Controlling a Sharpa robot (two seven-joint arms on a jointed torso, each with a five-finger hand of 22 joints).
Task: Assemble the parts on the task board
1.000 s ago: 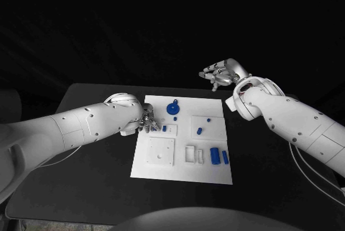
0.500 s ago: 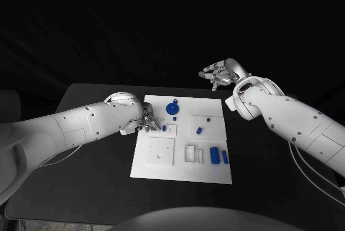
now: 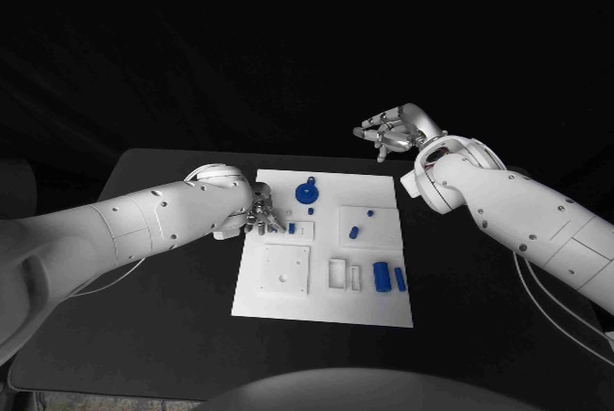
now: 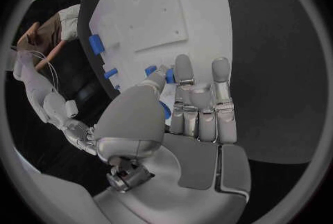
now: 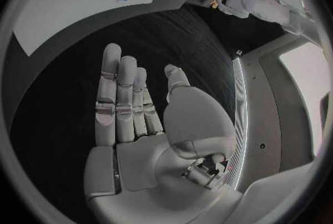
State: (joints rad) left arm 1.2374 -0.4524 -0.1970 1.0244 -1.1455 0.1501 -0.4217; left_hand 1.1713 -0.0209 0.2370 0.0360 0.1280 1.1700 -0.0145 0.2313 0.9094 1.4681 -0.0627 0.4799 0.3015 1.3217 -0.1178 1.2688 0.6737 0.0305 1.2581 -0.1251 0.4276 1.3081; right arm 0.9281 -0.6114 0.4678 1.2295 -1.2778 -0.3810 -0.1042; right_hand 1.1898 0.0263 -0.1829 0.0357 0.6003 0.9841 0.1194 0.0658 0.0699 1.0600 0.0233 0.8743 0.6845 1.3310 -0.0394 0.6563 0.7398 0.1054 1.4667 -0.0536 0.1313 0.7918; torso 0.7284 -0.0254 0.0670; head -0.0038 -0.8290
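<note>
The left hand (image 3: 263, 214) is working at the board's (image 3: 326, 300) left edge, its fingers (image 4: 182, 77) reaching down around a small blue part (image 3: 293, 227) near that edge. In the left wrist view the thumb and one fingertip are closing in on that blue piece, but I cannot tell whether they are actually pinching it or only touching it. The right hand (image 3: 394, 131) is hovering just beyond the board's far right corner, fingers straight and apart, holding nothing; its wrist view is showing a bare palm (image 5: 139, 141). On the board, a round blue disc (image 3: 307, 193) is sitting near the top, two small blue pegs (image 3: 364, 217) are standing in a raised white block to its right, and two longer blue cylinders (image 3: 389, 276) are lying near the lower right beside a slotted white holder (image 3: 339, 274). A plain white square plate (image 3: 287, 269) is lying at the lower left. The parts are looking like small, hard plastic pieces: light, stiff and smooth, so likely to slip or roll under a loose touch. A fingertip pinch across the short sides of the little piece is probably the safest hold, keeping it upright so it is lining up with its seat. The cylinders would be better taken around the middle.
</note>
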